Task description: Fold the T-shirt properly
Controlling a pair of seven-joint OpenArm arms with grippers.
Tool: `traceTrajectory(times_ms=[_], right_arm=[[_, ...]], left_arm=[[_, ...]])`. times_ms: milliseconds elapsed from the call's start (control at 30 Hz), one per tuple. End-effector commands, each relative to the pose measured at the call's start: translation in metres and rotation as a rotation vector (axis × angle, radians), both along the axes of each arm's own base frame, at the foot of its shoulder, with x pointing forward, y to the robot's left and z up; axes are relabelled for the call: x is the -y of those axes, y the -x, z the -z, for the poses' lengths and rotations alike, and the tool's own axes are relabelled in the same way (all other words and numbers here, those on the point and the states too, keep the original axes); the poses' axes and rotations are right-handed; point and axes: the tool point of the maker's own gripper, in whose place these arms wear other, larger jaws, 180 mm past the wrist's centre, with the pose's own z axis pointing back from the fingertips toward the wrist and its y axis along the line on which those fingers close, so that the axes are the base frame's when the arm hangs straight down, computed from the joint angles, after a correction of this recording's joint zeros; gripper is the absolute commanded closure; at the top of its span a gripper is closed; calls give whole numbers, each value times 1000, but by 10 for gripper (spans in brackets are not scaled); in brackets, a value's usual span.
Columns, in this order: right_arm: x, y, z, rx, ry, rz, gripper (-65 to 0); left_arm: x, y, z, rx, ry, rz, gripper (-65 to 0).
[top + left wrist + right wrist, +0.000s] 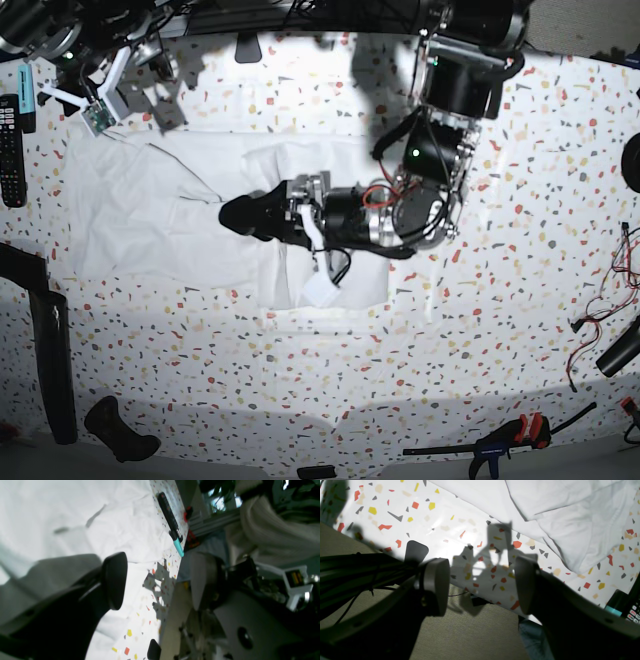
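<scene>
Speckled terrazzo table [500,330], white T-shirt [150,215] spread wrinkled across its left-centre.
Left arm stretched low and level over the shirt, left gripper [240,215] partly open, clamping nothing. Right gripper [482,585] up by the table's far-left edge, fingers likewise apart and empty, just off the shirt's corner.

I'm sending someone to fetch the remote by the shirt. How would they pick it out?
Start at the white T-shirt spread on the speckled table, then look past its sleeve to the table's edge. The remote control lies there: long, black, with button rows, beside a teal-tipped pen.
</scene>
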Motion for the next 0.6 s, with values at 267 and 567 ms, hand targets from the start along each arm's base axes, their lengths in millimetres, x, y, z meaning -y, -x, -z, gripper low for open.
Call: traceTrajectory(times_ms=[267,567], right_arm=[[1,-28,-20,113,5,7,-396],[55,-78,-55,276,37,327,-395]], left_arm=[[-8,-45,-12,215,-216,10,-382],[-25,-68,-2,290,-309,-83,-382]])
